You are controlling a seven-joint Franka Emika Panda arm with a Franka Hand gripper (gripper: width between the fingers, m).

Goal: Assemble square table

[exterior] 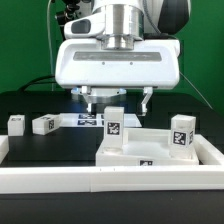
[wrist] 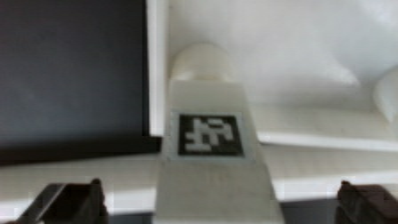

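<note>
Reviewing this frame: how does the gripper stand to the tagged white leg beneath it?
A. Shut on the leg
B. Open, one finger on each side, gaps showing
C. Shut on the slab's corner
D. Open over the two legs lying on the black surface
B: in the wrist view the gripper has its fingers wide apart, each clear of the leg.

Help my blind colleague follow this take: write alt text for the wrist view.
A white table leg with a black-and-white tag fills the middle of the frame, between the open gripper's two dark fingertips, which do not touch it. Behind it are the white square slab and, to one side, the black work surface.
</note>
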